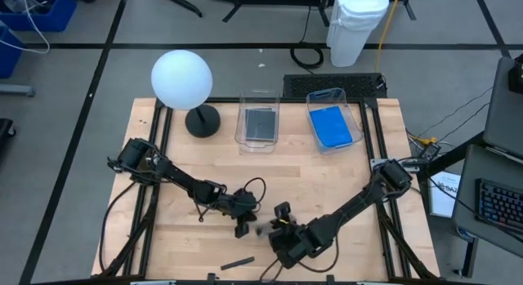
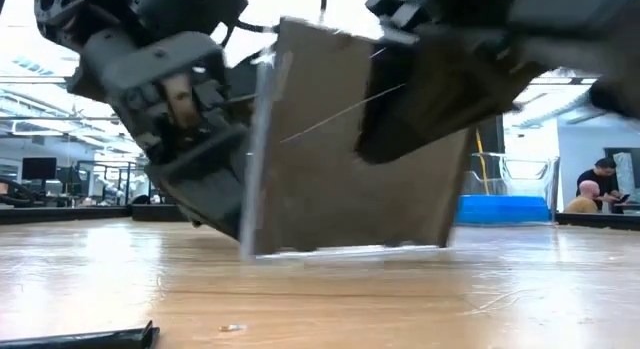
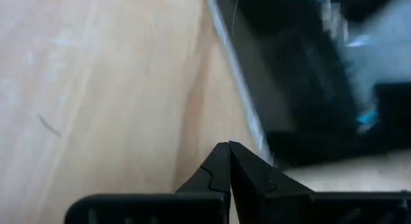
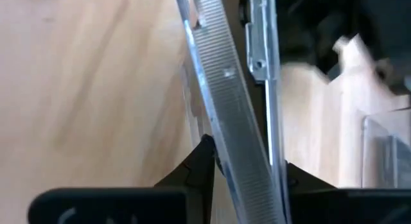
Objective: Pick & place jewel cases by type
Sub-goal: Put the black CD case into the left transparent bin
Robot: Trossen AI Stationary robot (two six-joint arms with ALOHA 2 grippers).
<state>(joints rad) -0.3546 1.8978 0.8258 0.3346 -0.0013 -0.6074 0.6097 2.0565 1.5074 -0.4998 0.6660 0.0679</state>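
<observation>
A dark grey jewel case (image 2: 350,149) stands on edge near the table's near side, tilted, between my two grippers. My right gripper (image 4: 247,163) is shut on it, coming from the right (image 1: 278,229). My left gripper (image 3: 228,147) is shut, its tips close beside the case's clear edge (image 3: 253,131); whether they touch, I cannot tell. At the far side, one clear tub holds a dark case (image 1: 260,123) lying flat. The other holds blue cases (image 1: 332,126). My right gripper pinches the dark jewel case between its two fingers, across the ribbed spine edge (image 4: 225,115). One finger (image 4: 200,161) lies on each flat face. The case stands nearly upright, tilted, with its lower edge (image 2: 350,251) at the tabletop; resting or just above, I cannot tell.
A small dark stick (image 1: 237,262) lies near the table's near edge, in front of the grippers. A white globe lamp (image 1: 181,77) stands on its dark base at the far left. Two clear tubs (image 1: 245,138) sit side by side at the far edge. People sit beyond the table.
</observation>
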